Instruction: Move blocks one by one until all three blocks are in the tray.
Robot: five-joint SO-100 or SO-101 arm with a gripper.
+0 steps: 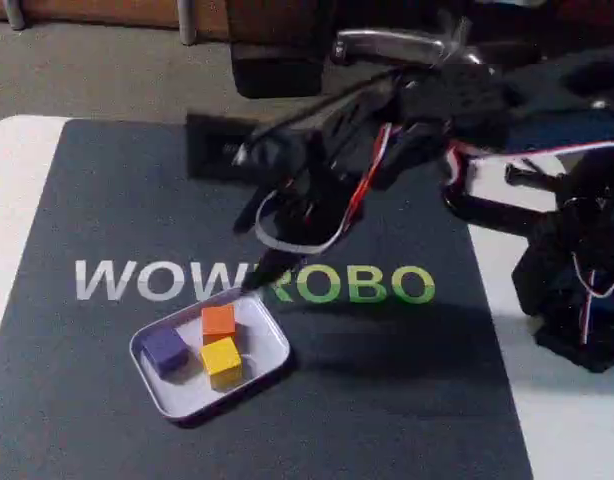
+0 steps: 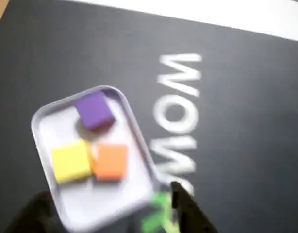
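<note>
Tray (image 1: 272, 352) sits on dark mat (image 1: 87, 380), below the lettering in the fixed view. Purple cube (image 1: 166, 349), orange cube (image 1: 218, 322) and yellow cube (image 1: 222, 360) all lie inside; orange and yellow touch. Gripper (image 1: 259, 275) hangs just above tray's far rim, fingers apart, holding nothing.

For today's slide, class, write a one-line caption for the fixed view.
Purple block, orange block and yellow block sit together in the tray on a dark mat.
</note>
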